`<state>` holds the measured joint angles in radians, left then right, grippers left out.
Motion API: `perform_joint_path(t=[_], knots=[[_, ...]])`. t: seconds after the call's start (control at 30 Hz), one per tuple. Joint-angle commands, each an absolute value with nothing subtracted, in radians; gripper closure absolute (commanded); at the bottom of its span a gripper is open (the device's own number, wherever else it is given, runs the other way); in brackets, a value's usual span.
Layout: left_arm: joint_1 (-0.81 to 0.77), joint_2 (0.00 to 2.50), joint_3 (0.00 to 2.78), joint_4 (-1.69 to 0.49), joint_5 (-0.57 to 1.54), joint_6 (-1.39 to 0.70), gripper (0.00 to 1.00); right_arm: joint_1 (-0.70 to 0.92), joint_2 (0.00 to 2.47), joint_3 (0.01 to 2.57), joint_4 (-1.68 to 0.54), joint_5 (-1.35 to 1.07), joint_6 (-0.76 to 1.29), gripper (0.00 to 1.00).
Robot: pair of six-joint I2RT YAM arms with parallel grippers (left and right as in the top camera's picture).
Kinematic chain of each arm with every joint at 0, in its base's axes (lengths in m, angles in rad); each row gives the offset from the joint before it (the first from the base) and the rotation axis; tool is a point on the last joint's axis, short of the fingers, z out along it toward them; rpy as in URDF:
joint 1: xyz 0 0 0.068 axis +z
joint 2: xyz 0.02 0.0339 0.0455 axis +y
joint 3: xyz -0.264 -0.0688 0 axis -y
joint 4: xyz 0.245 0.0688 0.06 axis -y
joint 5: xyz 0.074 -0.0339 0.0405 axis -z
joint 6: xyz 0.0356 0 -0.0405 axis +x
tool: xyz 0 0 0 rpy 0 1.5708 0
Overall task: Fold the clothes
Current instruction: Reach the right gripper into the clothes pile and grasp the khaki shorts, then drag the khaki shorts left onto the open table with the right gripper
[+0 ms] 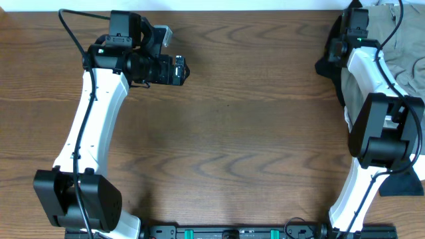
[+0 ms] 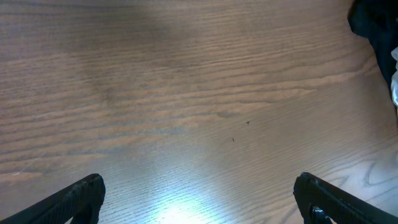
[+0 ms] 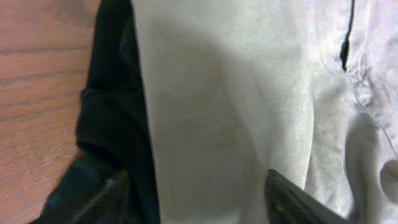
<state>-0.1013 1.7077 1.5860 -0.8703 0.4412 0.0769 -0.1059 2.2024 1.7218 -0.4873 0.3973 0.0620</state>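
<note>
Two arms out: the left gripper (image 2: 198,183) hangs over the wood table (image 1: 232,133), fingers spread wide and holding nothing, while at the table's far right corner the right gripper (image 3: 193,186), fingers also apart, hovers just above the khaki shorts (image 3: 217,112), a black garment (image 3: 106,112) touching their edge.

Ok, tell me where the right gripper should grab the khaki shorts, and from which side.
Pinch the khaki shorts at their straight edge lying over the black garment, coming down from above on the table side. That edge looks free and crisp; the rest lies flat and broad. The open right gripper straddles it.
</note>
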Motion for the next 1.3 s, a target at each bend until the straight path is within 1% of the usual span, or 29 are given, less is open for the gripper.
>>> perform_joint_path(t=[0.0, 0.07, 0.1, 0.23, 0.27, 0.3, 0.37, 0.4, 0.63, 0.7, 0.83, 0.9, 1.03, 1.17, 1.27], knots=[[-0.104, 1.719, 1.605, -0.870, 0.434, 0.085, 0.02, -0.131, 2.225, 1.739, -0.478, 0.430, 0.102, 0.44], [-0.104, 1.719, 1.605, -0.870, 0.434, 0.085, 0.02, -0.144, 2.228, 1.739, -0.474, 0.429, 0.123, 0.55], [-0.104, 1.719, 1.605, -0.870, 0.434, 0.085, 0.02, -0.149, 2.228, 1.739, -0.472, 0.425, 0.130, 0.58], [-0.104, 1.719, 1.605, -0.870, 0.434, 0.085, 0.02, -0.173, 2.230, 1.739, -0.461, 0.378, 0.131, 0.61], [-0.104, 1.719, 1.605, -0.870, 0.434, 0.085, 0.02, -0.178, 2.230, 1.739, -0.459, 0.370, 0.131, 0.64], [-0.104, 1.719, 1.605, -0.870, 0.434, 0.085, 0.02, -0.181, 2.230, 1.739, -0.457, 0.365, 0.131, 0.71], [-0.104, 1.719, 1.605, -0.869, 0.434, 0.085, 0.02, -0.184, 2.230, 1.739, -0.456, 0.358, 0.131, 0.92], [-0.104, 1.719, 1.605, -0.869, 0.434, 0.085, 0.02, -0.184, 2.230, 1.739, -0.456, 0.358, 0.130, 0.99], [-0.103, 1.719, 1.605, -0.842, 0.433, 0.085, 0.02, -0.155, 2.174, 1.749, -0.489, 0.347, 0.104, 0.99], [-0.102, 1.719, 1.605, -0.834, 0.434, 0.085, 0.02, -0.138, 2.123, 1.759, -0.505, 0.297, 0.058, 0.99], [-0.101, 1.719, 1.605, -0.828, 0.434, 0.086, 0.02, -0.084, 1.976, 1.789, -0.557, 0.107, -0.018, 0.99], [-0.101, 1.718, 1.605, -0.828, 0.434, 0.086, 0.02, -0.041, 1.903, 1.794, -0.570, 0.052, -0.032, 0.99], [-0.090, 1.706, 1.605, -0.828, 0.433, 0.086, 0.02, 0.089, 1.799, 1.794, -0.593, 0.044, -0.063, 0.99], [-0.036, 1.670, 1.605, -0.829, 0.434, 0.083, 0.02, 0.231, 1.777, 1.794, -0.624, 0.043, -0.069, 0.99], [0.035, 1.633, 1.605, -0.830, 0.434, 0.051, 0.02, 0.342, 1.800, 1.792, -0.646, 0.039, -0.069, 0.99]])
